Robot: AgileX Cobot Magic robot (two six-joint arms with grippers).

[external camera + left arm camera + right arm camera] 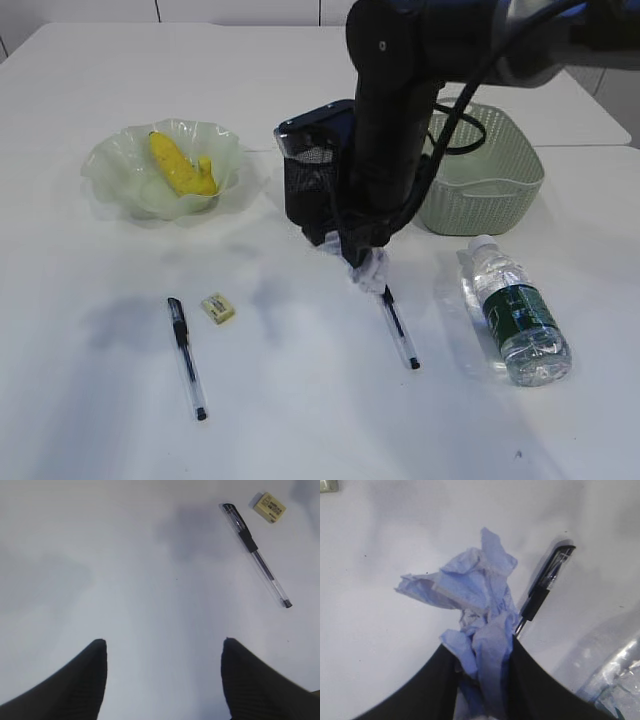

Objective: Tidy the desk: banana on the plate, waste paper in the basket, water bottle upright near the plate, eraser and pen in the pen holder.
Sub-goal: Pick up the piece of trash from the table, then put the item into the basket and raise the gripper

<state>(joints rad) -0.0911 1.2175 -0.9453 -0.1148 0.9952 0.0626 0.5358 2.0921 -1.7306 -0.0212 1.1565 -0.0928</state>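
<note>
Yellow banana (181, 166) lies in the plate (112, 172), far left. One pen (187, 357) and the eraser (218, 308) lie apart on the table (90, 400). Left gripper (164, 652): jaws spread, empty. Right gripper (482, 662): jaws pinching the paper (470, 587) beside a second pen (398, 328). Holder (308, 160) and basket (482, 170) stand behind. Bottle (515, 310) lies flat, far right.

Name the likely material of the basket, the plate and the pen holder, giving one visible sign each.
Basket: probably plastic, matte green, moulded lattice walls. Plate: translucent, wavy rim, glossy; glass or clear plastic, can't tell which. Pen holder: black mesh, likely metal.
</note>
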